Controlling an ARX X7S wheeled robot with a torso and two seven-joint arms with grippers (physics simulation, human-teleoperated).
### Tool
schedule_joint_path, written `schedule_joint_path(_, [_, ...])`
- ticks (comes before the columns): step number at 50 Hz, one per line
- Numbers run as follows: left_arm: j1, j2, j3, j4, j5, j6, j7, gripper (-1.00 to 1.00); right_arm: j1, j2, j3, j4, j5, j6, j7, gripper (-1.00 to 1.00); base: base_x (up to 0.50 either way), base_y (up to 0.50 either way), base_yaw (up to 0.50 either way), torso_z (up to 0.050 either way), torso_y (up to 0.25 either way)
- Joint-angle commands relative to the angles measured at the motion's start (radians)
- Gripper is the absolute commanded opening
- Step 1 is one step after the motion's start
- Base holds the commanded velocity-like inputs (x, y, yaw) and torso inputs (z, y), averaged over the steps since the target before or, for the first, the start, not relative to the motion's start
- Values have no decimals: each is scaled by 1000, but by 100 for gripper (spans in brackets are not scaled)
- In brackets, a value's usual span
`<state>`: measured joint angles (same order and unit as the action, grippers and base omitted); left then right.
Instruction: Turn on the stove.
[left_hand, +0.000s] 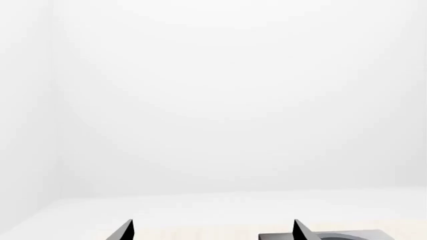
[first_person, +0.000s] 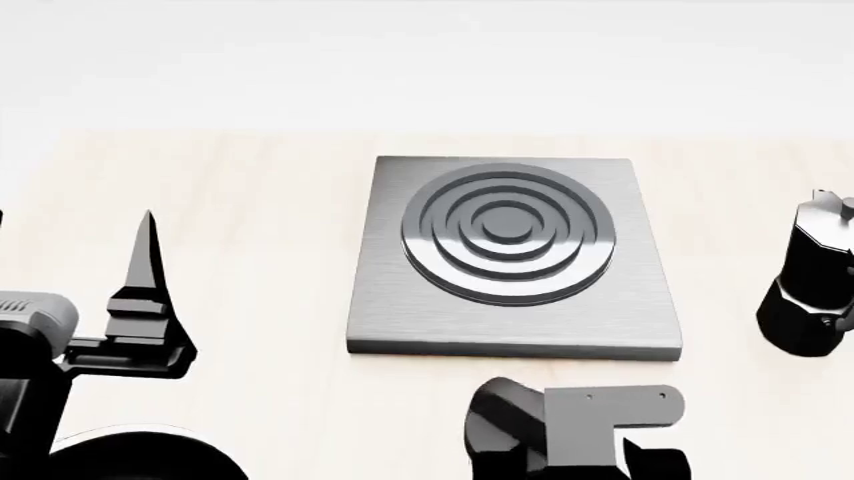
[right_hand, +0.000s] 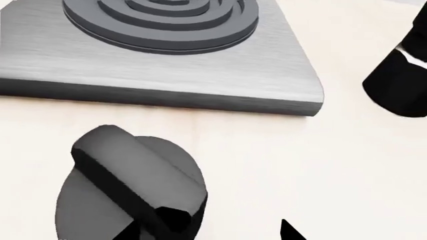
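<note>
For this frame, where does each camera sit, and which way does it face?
Head view: high on the robot, facing down at the stove and moka pot; both arms show.
Left wrist view: on the left arm, facing a blank wall; two dark fingers show.
Right wrist view: on the right arm, low over the knob; two fingertips show.
Shared: all three see the stove.

Bright, even simulator light, washed-out white background, sharp focus, sheen on stove (first_person: 514, 250) slab

no readable text, labels, numbers or signs appear on anything in view.
</note>
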<state>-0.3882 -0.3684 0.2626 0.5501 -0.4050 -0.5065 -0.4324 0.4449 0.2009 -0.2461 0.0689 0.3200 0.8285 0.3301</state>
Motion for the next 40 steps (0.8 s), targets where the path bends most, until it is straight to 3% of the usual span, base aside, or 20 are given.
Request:
schedule_joint_path(1, [-2,-2,1,1,-4,-2,-3,100,-24,39,36,-113,3,90,36,100,0,0,0,0,0])
schedule_joint_path(40, [-3,-10,10,7,-10,-1,-14,100,-84,88,174,-362,71,197,114,100,0,0,0,0,0])
